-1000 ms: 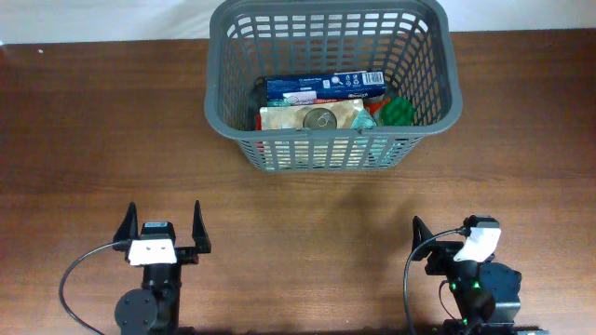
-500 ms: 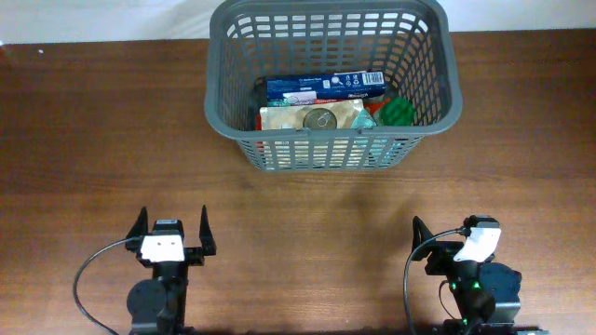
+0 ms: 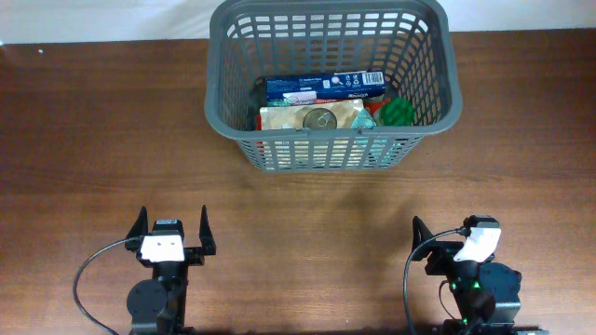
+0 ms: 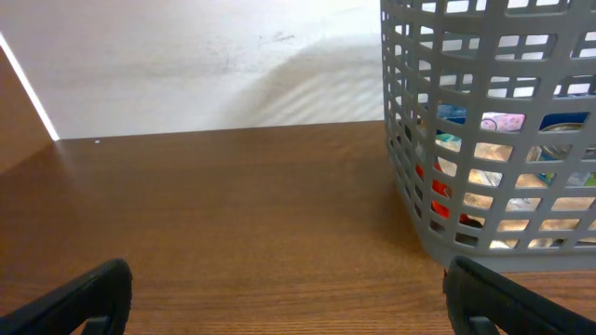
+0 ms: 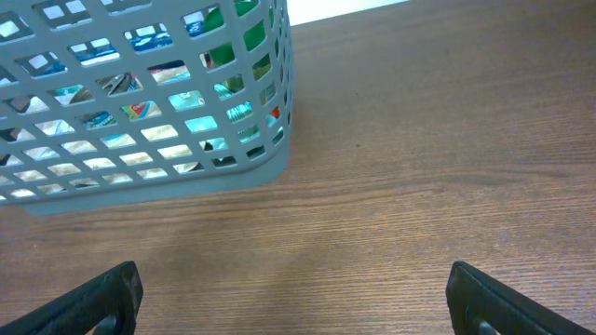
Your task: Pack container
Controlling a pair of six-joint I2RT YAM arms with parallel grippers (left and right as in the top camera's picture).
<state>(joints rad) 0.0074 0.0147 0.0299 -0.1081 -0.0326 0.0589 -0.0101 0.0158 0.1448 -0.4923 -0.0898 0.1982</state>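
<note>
Against the far edge, container — wide tabletop, left gripper, right gripper spread.

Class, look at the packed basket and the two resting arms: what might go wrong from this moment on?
1. The container stands tall between the goods and both open grippers; a low reach by the left gripper or right gripper may shove it.
2. The tin can sits atop a pouch and might tip if bumped.

The container, a grey lattice basket, is standing at the far edge of the brown wooden table, with colourful packages showing through its slots. The left gripper is holding its 2 dark fingertips wide apart at the bottom corners.
</note>
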